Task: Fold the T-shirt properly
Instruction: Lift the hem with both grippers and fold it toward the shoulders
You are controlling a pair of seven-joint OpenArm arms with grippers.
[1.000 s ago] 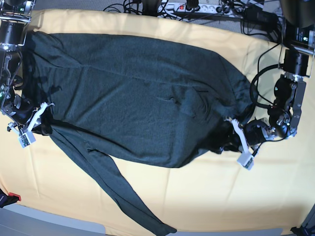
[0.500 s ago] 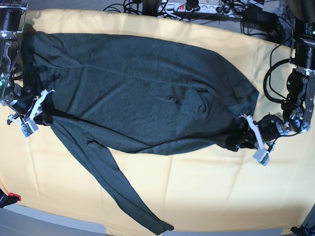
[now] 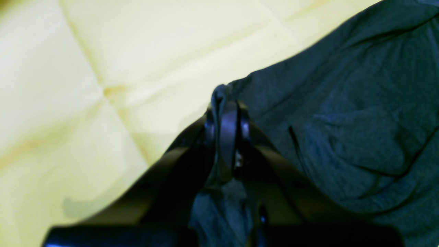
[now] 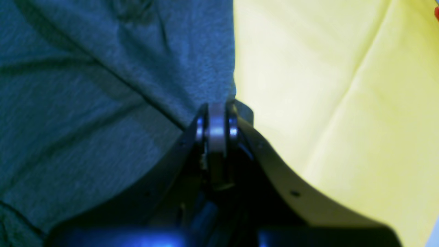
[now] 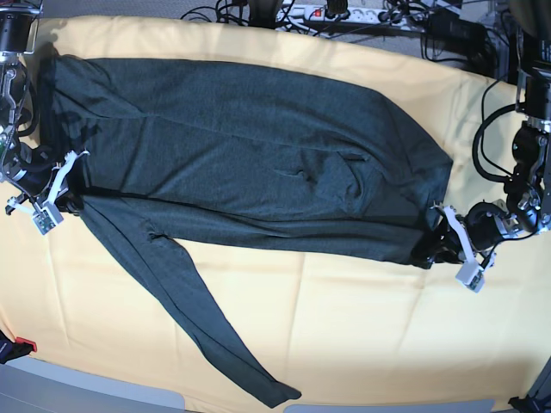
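Note:
The dark charcoal T-shirt (image 5: 250, 155) lies stretched across the yellow-covered table, one long sleeve (image 5: 185, 301) trailing toward the front edge. My left gripper (image 5: 437, 243) is shut on the shirt's right-hand corner; in the left wrist view a fold of T-shirt (image 3: 343, 113) is pinched between the closed fingers (image 3: 224, 123). At the left side, my right gripper (image 5: 67, 200) is shut on the shirt's opposite edge. The right wrist view shows the T-shirt (image 4: 103, 85) reaching into the closed fingertips (image 4: 216, 123). The fabric between both grippers is pulled fairly taut.
A yellow cloth (image 5: 362, 318) covers the whole table. A power strip and tangled cables (image 5: 344, 15) run along the back edge. A small red object (image 5: 24, 346) sits at the front left corner.
Both grippers moved outward and apart, the left arm to the right and the right arm to the left. The shirt's lower edge has been drawn straighter and flatter, and the sleeve shifted only slightly left.

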